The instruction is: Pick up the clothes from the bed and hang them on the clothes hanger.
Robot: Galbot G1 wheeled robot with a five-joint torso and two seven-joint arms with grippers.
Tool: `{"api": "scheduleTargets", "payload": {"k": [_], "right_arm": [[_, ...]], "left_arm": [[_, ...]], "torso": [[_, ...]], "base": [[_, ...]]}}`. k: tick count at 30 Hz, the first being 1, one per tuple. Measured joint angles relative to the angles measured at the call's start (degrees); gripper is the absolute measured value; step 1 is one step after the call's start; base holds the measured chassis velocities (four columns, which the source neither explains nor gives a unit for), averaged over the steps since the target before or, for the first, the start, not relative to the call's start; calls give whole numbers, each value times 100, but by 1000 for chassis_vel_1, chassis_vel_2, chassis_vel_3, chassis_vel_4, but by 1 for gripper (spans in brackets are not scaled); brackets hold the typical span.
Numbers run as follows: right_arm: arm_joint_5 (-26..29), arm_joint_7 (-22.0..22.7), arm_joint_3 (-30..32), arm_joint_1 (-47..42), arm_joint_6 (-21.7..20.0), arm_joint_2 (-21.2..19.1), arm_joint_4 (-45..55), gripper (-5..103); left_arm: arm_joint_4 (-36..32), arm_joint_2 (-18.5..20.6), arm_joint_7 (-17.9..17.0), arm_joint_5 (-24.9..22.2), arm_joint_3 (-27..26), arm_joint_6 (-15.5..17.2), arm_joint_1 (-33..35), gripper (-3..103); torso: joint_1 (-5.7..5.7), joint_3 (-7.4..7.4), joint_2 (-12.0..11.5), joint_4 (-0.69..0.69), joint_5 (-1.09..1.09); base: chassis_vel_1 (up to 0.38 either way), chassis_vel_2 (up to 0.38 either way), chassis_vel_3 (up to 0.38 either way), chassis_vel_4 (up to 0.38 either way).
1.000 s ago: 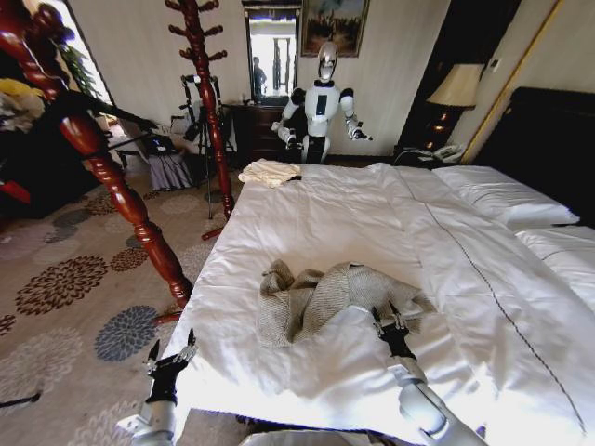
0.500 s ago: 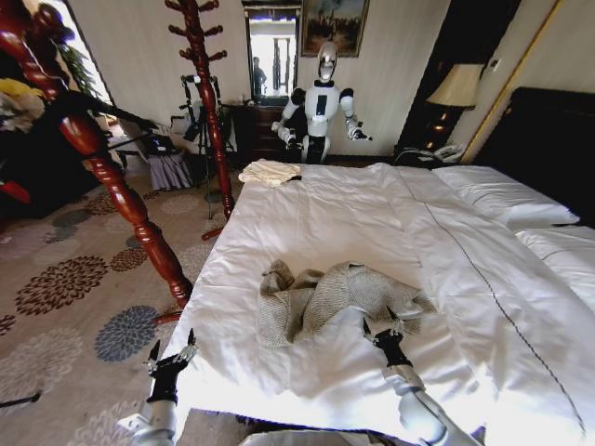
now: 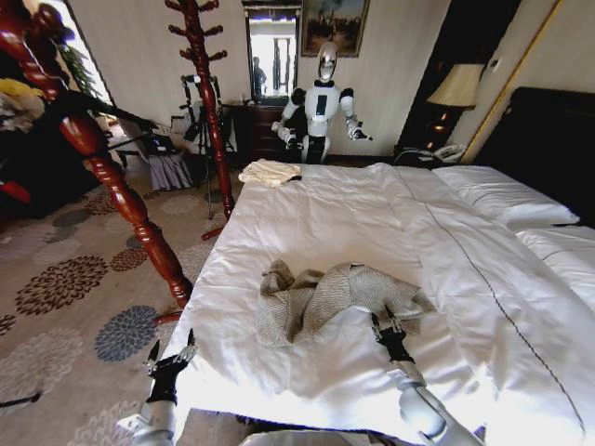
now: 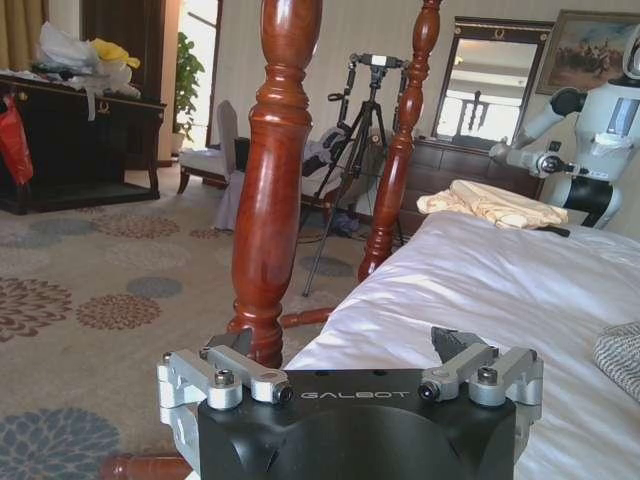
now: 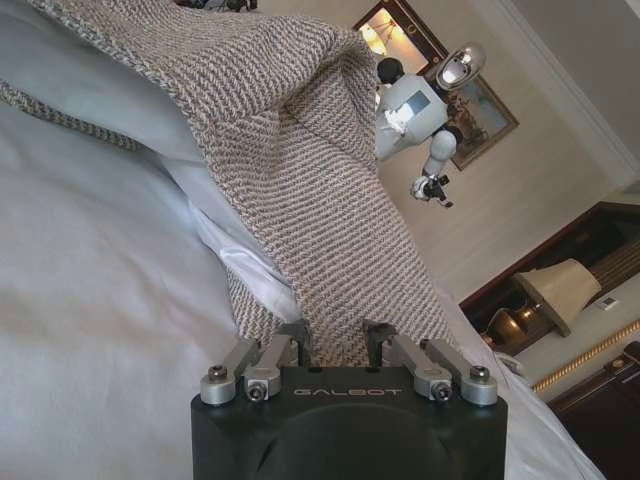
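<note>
The bed (image 3: 307,223) carried the cardigan (image 3: 325,297), crumpled near its foot. The right gripper (image 3: 389,321) sat at the knit's edge, jaws parted: grasp pending, needing closure. The left gripper (image 3: 173,354) hung released beside the mattress.

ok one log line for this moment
right tool: open, at cardigan edge on bed | left tool: open, idle beside bed

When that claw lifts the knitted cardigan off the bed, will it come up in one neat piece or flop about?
Probably flop: the cardigan lies crumpled in soft folds on the bed, so it looks limp. The right gripper, open at its near edge, would likely pinch just one fold, leaving the sleeves dangling. The coarse knit should grip well rather than slip.
</note>
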Motion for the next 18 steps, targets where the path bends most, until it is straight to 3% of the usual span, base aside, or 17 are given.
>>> {"api": "scheduleTargets", "payload": {"k": [2, 4, 6, 8, 11, 13, 15, 18], "right_arm": [[-4, -1, 0, 20, -9, -4, -38, 29], [-9, 3, 19, 55, -10, 10, -62, 39], [3, 8, 25, 59, -10, 11, -60, 39], [111, 49, 40, 50, -13, 6, 15, 51], [212, 93, 82, 50, -28, 8, 50, 57], [292, 157, 146, 80, -45, 28, 21, 46], [345, 185, 162, 87, -53, 34, 17, 46], [451, 205, 190, 83, -13, 39, 45, 30]], "left_arm": [[-4, 4, 0, -2, -1, 0, 5, 100], [-10, 7, 0, -4, -1, 0, 6, 100], [-13, 9, 0, -5, -1, 1, 6, 100], [-17, 14, 0, -10, -6, 3, 6, 100], [-18, 20, -1, -20, -9, 6, 5, 100], [-18, 25, -1, -28, -10, 9, 0, 100], [-18, 26, -2, -33, -11, 11, -1, 100], [-17, 35, -3, -56, -13, 18, -10, 100]], "torso": [[0, 0, 0, -1, 0], [0, 0, 0, 0, 0], [0, 0, 0, 0, 1], [0, 0, 0, 0, 1], [0, 0, 0, 0, 0], [0, 0, 0, 0, 0], [0, 0, 0, 0, 0], [0, 0, 0, 0, 0]], "base": [[0, 0, 0, 0], [0, 0, 0, 0], [0, 0, 0, 0], [0, 0, 0, 0], [0, 0, 0, 0], [0, 0, 0, 0], [0, 0, 0, 0], [0, 0, 0, 0]]}}
